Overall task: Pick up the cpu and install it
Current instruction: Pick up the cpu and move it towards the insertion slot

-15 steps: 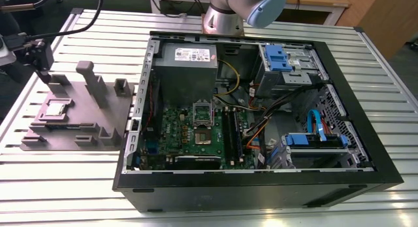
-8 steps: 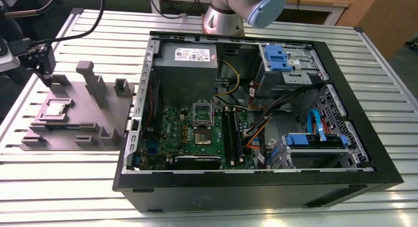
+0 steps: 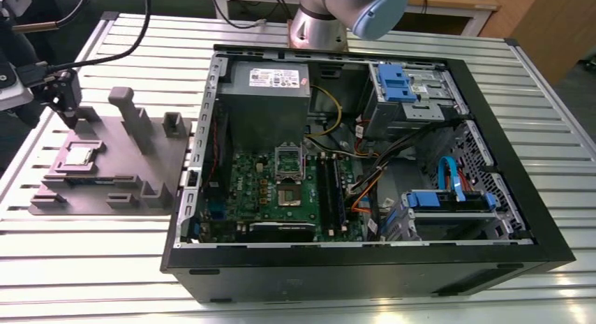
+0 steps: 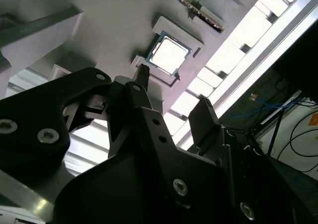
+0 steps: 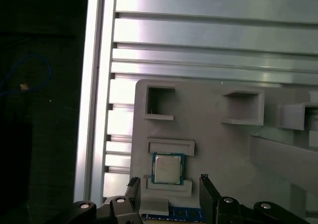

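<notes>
The small flat square cpu (image 5: 167, 168) with a shiny silver-grey metal top lies in a shallow pocket of the grey plastic holder block (image 5: 213, 139). This block stands on the ribbed aluminium table (image 3: 93, 268), at the exterior view's left of the open black computer case (image 3: 354, 271). The black gripper (image 5: 169, 183) hangs just above the chip and holds nothing. Its 2 fingers (image 5: 133, 188) are spread wider than the chip, with a finger at each side. Inside the case, the green motherboard (image 3: 265, 191) carries a rectangular metal socket frame (image 3: 289, 172), well apart from the cpu.

In the first wrist view the picture's edge cuts off most of the tool (image 5: 168, 180).
</notes>
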Action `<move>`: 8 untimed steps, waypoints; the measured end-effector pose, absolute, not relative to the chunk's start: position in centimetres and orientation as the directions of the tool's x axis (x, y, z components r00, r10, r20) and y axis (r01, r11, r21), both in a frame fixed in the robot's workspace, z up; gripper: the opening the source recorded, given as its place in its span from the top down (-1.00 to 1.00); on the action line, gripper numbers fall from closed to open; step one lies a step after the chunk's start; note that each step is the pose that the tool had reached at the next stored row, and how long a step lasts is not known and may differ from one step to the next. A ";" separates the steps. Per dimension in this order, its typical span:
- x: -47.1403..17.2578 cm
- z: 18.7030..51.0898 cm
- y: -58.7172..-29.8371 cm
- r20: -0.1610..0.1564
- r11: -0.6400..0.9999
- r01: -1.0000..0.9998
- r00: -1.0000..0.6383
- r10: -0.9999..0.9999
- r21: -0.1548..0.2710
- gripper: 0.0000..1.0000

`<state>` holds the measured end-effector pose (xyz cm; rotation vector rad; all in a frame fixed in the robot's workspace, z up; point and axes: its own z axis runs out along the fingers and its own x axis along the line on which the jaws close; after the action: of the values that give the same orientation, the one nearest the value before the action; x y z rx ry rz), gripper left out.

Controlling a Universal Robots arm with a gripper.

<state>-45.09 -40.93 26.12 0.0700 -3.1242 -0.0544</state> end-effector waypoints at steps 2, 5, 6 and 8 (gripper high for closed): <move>-45.1 25.5 -41.0 0.015 0.998 -0.047 -0.999 -0.048 0.035 -0.18; -45.1 25.0 -41.0 0.015 0.998 -0.049 -0.999 -0.050 0.035 -0.18; -45.1 24.8 -41.0 0.015 0.998 -0.049 -0.999 -0.050 0.035 -0.18; -45.1 24.6 -41.0 0.016 0.998 -0.049 -0.999 -0.050 0.035 -0.18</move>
<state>-45.09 -41.05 24.64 0.0775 -3.1238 -0.0542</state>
